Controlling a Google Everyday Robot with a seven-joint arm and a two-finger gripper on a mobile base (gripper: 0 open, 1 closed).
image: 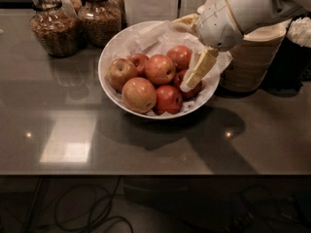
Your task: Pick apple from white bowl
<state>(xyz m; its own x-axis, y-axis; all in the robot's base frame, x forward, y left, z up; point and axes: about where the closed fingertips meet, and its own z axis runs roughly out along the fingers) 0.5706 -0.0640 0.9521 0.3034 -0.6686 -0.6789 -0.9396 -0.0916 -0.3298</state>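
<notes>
White rounded arm point(252, 8), cream-yellow claw point(190, 64) over white bowl point(109, 52).

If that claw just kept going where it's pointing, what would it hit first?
Probably the dark red apple just below the gripper, at the right side of the white bowl; depth is hard to judge.
</notes>
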